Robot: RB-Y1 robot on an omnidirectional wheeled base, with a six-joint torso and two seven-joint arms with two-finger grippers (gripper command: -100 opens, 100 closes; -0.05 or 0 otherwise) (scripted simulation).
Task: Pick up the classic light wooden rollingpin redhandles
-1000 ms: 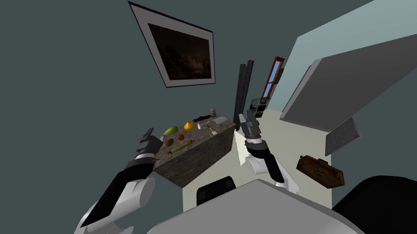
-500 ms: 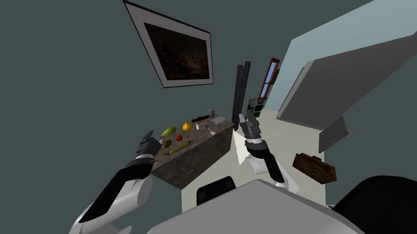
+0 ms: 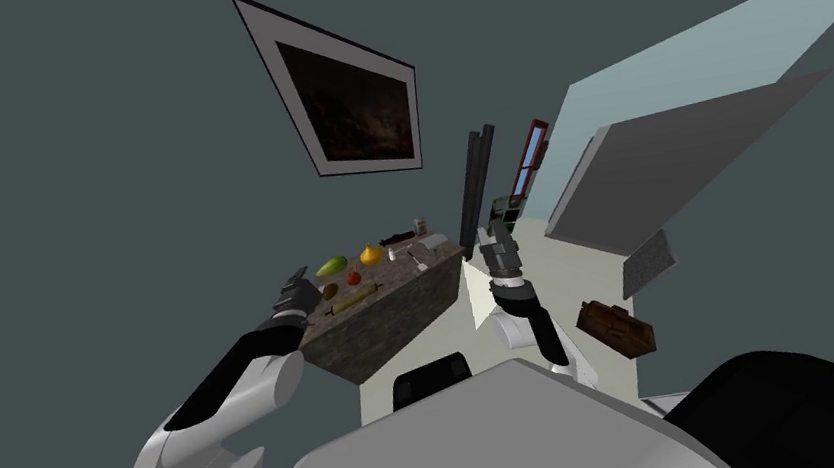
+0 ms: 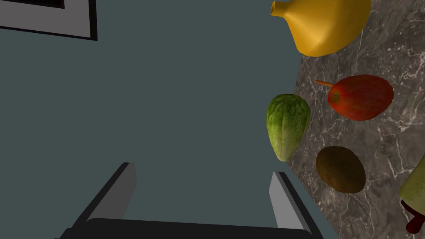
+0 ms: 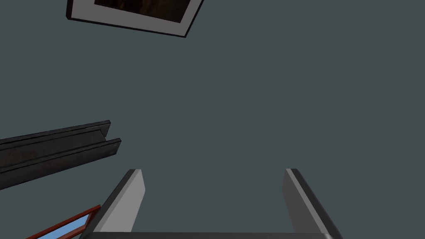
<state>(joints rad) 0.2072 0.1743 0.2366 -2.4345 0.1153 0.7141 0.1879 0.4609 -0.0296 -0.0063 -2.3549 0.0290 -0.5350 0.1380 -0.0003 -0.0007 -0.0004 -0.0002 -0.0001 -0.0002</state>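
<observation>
Nothing is grasped yet: my left gripper [image 4: 202, 174] hangs empty, fingers wide apart, at the edge of the dark veined stone counter [image 3: 393, 315]. The right gripper [image 5: 213, 171] is likewise spread and empty beside the counter's other end (idle, I judge). The pale wooden rolling pin with red handles [image 3: 354, 298] lies flat on the counter, so reach, closing and lift remain; the head view shows its whole length near the left gripper, while the left wrist view catches one pale end with its red handle, beyond a brown oval fruit [image 4: 340, 169].

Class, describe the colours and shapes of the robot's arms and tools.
The left arm and right arm have white rounded shells, then black forearms. The left tool and right tool are dark boxes, each with two thin, flat, light grey fingers edged dark.
</observation>
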